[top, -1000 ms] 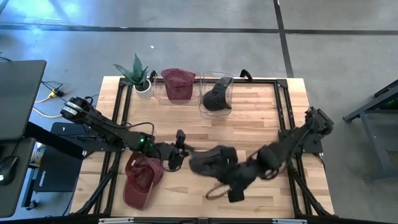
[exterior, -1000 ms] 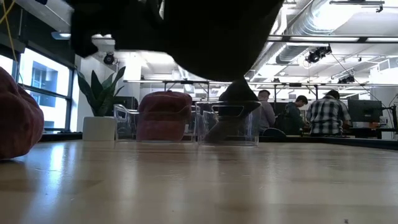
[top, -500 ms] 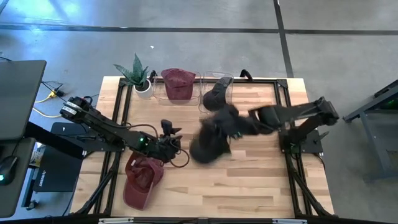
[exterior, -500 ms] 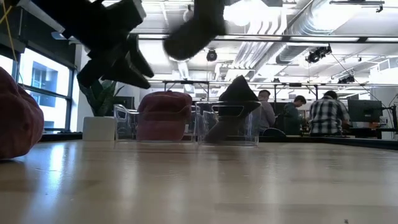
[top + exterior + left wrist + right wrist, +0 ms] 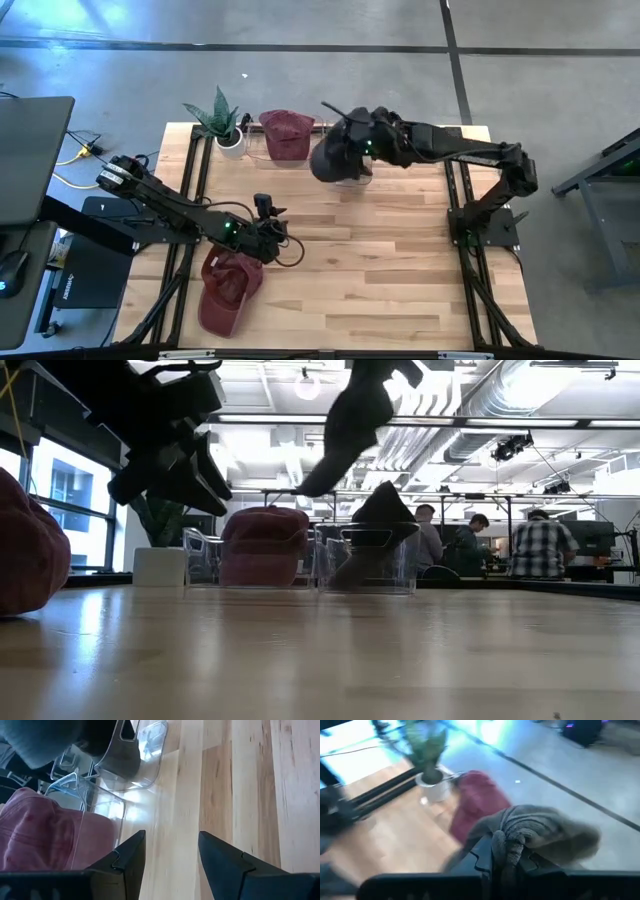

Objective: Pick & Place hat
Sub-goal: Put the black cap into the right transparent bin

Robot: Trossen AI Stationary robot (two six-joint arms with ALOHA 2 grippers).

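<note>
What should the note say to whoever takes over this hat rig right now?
Right pincer: shut on the dark hat, held above the clear bin at the table's far edge, not yet released.
Left pincer: open, empty, near mid-table.
Done: one red hat sits in the neighbouring bin; a dark hat is already in the clear bin.
Left: drop the dark hat; another red hat lies on the table's near left.

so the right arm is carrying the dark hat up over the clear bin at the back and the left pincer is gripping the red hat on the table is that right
Not quite. The left pincer is open and empty, held above the wood next to the red hat lying near the table's front; the left wrist view shows nothing between its fingers. The rest holds: the right pincer carries the dark hat over the clear bin.
</note>
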